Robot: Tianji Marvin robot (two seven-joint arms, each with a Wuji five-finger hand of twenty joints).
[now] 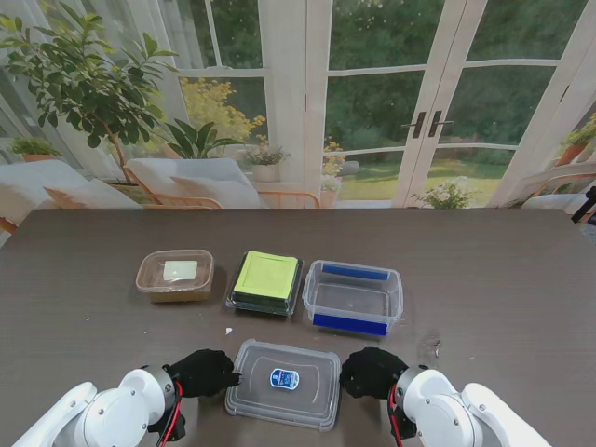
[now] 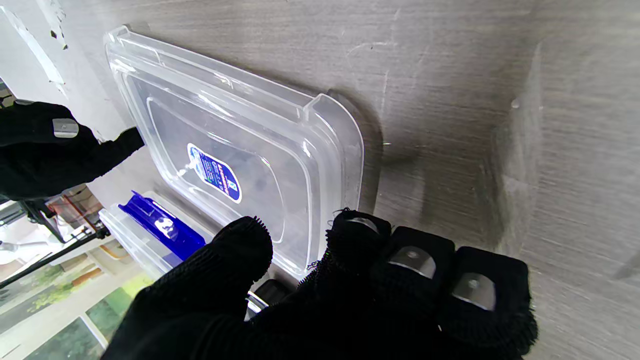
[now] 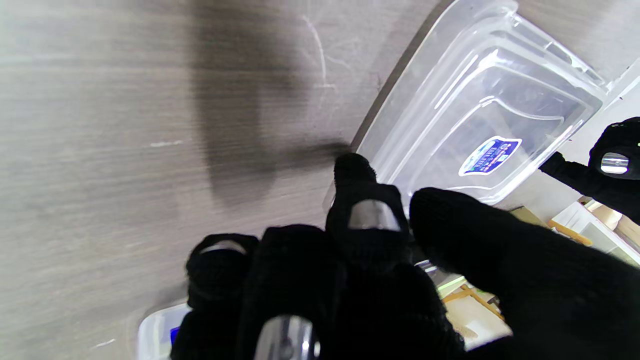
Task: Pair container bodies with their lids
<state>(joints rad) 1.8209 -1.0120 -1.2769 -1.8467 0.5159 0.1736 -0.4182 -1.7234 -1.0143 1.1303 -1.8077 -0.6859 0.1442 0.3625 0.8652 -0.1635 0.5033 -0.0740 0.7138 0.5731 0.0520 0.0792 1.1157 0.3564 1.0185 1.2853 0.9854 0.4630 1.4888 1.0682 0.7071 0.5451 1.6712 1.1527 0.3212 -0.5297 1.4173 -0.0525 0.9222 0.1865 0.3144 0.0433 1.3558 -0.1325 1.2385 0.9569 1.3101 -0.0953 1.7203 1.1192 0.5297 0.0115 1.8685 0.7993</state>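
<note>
The clear lid (image 1: 283, 383) lay flat on the counter (image 1: 503, 279) nearest me, between both hands. The left hand (image 1: 202, 372) and right hand (image 1: 371, 372) pressed curled fingers against its short edges; whether either truly gripped it, I could not tell. Beyond sat the blue-clipped container (image 1: 353, 297), its far side cut off in the wrist views.

Left hand (image 1: 202, 372) and right hand (image 1: 371, 372): contact with the clear lid (image 1: 283, 383) cannot be confirmed; fingertips obscure its 2 short edges. Both forearms cut off by the stand view's bottom edge. Contents of the small tub (image 1: 174, 275) unreadable. White speck (image 1: 229, 331) on table unidentifiable.
</note>
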